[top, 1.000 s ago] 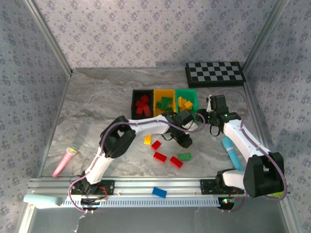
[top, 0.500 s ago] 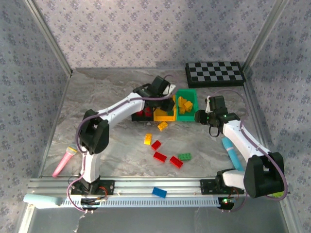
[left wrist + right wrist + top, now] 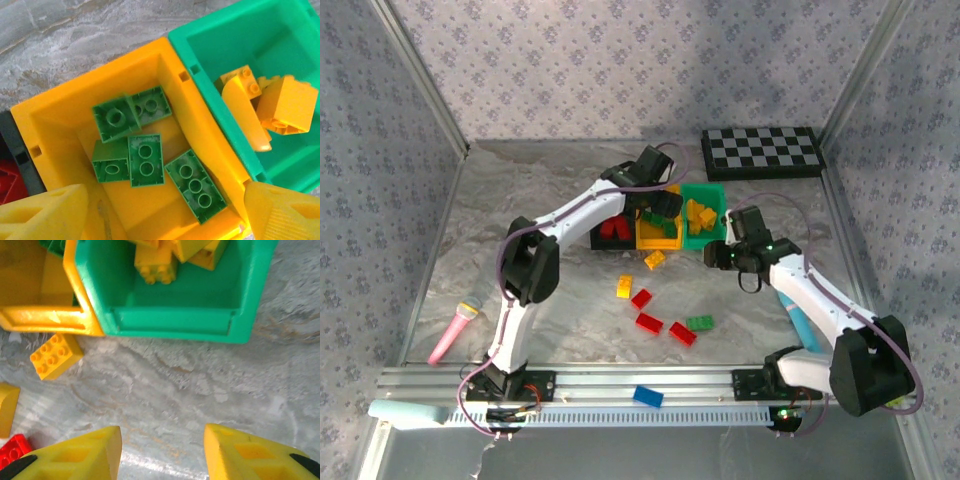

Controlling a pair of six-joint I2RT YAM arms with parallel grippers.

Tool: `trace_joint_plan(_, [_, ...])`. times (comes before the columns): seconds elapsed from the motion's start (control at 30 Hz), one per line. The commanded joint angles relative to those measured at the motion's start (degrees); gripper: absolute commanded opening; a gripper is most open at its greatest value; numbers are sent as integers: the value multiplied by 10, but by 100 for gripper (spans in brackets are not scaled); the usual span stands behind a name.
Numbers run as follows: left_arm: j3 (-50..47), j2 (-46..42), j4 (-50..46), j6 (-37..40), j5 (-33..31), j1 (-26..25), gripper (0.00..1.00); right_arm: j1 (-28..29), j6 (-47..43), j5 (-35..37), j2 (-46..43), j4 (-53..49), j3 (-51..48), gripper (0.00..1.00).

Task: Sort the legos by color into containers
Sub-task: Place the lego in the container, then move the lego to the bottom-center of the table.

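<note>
My left gripper (image 3: 165, 217) hangs open above the yellow-orange bin (image 3: 60, 100), in which several green legos (image 3: 145, 160) lie. Beside it the green bin (image 3: 200, 30) holds yellow legos (image 3: 287, 102); the black bin (image 3: 596, 240) holds red ones (image 3: 612, 229). In the top view the left gripper (image 3: 665, 208) is over the bins. My right gripper (image 3: 716, 256) is open and empty over bare table just in front of the green bin (image 3: 170, 322). Loose on the table are a yellow brick (image 3: 55, 356), another yellow (image 3: 624, 287), three red (image 3: 649, 322) and one green (image 3: 699, 322).
A checkerboard (image 3: 763, 150) lies at the back right. A pink microphone (image 3: 455, 330) sits front left, and a teal tool (image 3: 795, 315) lies under the right arm. A blue brick (image 3: 647, 396) rests on the front rail. Patterned walls close in both sides.
The left arm swung from the loose bricks up to the yellow-orange bin and its jaws went from part open to wide open. The right gripper moved left and nearer, in front of the green bin.
</note>
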Motion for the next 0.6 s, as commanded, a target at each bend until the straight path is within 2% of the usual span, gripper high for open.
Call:
trace_joint_plan(0.0, [-45, -52, 29, -5, -8, -6, 81, 26, 19, 2, -8, -49, -2, 49])
trace_joint_plan(0.13, [-121, -100, 87, -7, -10, -15, 81, 63, 35, -24, -8, -74, 0, 51])
trace_joint_plan(0.33, [-216, -158, 159, -8, -22, -32, 82, 117, 52, -44, -14, -167, 14, 53])
trace_joint_plan(0.57, [-270, -175, 195, -19, -33, -36, 82, 180, 99, -99, -22, -214, -7, 55])
